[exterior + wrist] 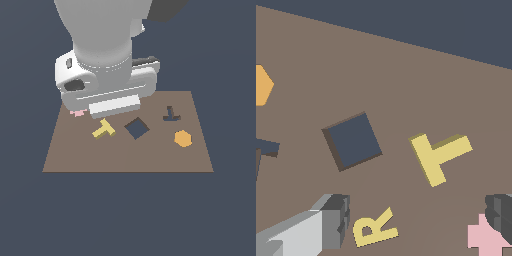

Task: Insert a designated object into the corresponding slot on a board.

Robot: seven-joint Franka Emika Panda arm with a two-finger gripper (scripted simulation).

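1. One claw (pixel 411 225) hangs low over the board (pixel 75 155), its fingers apart and gripping nothing; in the wrist view one finger shows pale and grey, the other dark, with the yellow letter R (pixel 373 228) lying on the board between them.
2. The yellow T-shaped block (pixel 103 130) lies flat on the board just beyond the claw, free of both fingers, and near the exterior view's left of the dark square cutout (pixel 136 128).
3. The T-shaped slot (pixel 171 116) is empty, on the far side of the square cutout from the T, above the orange hexagon (pixel 183 138) in the exterior view.
4. A pink cross-like piece (pixel 486 236) sits touching or partly under the dark finger; I cannot tell which.
5. I judge the step in hand to be the approach for the grasp: nothing is lifted yet.
6. The next move calls for shifting the claw off the R and over the T, turning it to span the stem or bar, then lowering and closing. The R and pink piece nearby could be caught by mistake.
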